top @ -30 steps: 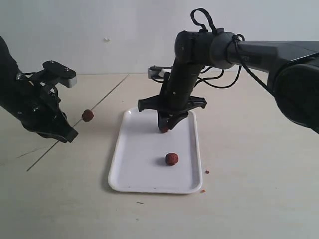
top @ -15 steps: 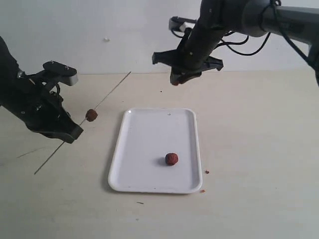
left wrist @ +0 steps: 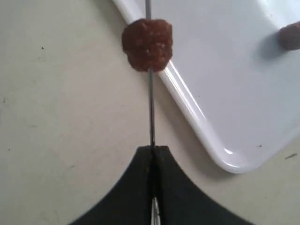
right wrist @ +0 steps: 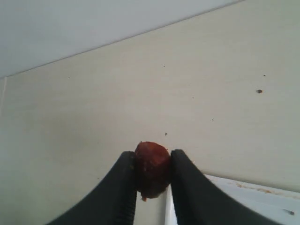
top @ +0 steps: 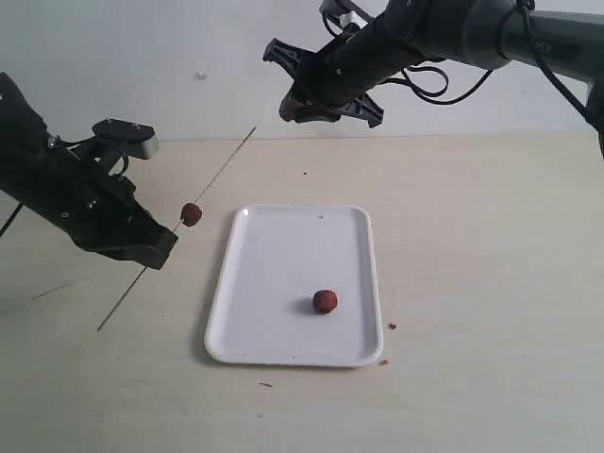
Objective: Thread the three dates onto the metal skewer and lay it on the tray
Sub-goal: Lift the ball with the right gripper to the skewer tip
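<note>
**Readable markings: none**

Checked the exterior view and both wrist views. No text, label, brand, number or sign can be read in any of them. The tray (top: pixel 283 351) is plain white and the table (top: pixel 481 283) is bare beige, neither showing any print.
</note>
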You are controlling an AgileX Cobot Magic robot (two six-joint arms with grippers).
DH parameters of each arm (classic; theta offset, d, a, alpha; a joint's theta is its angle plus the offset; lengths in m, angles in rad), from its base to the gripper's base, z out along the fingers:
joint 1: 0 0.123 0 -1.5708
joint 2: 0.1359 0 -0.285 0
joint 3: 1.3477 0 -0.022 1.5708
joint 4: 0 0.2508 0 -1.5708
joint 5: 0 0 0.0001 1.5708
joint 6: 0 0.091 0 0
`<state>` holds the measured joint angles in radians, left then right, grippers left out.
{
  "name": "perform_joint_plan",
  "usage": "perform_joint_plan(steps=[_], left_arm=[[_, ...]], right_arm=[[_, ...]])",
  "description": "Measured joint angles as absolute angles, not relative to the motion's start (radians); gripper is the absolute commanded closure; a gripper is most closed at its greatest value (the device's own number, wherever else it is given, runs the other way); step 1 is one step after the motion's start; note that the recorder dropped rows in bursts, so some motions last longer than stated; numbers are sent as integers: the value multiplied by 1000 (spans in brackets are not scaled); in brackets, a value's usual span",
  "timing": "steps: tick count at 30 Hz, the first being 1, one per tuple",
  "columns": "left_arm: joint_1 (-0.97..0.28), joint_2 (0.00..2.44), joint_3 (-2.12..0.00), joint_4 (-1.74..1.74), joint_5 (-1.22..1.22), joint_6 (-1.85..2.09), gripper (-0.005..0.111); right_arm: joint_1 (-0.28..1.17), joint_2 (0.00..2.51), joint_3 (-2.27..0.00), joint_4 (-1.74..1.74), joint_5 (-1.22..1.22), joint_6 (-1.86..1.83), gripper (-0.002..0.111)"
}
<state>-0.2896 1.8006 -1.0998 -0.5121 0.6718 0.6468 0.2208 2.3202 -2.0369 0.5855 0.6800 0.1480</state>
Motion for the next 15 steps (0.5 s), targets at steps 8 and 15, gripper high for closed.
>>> perform_joint_plan(steps=[8,15], left_arm=[[-308,1819,-1102,-636,643,763,107],[-325,1826,-1113,-663,632,785,107]], right_arm=[[221,2320,-2037,612,670,139,83],[221,2320,-2037,625,674,130,83]])
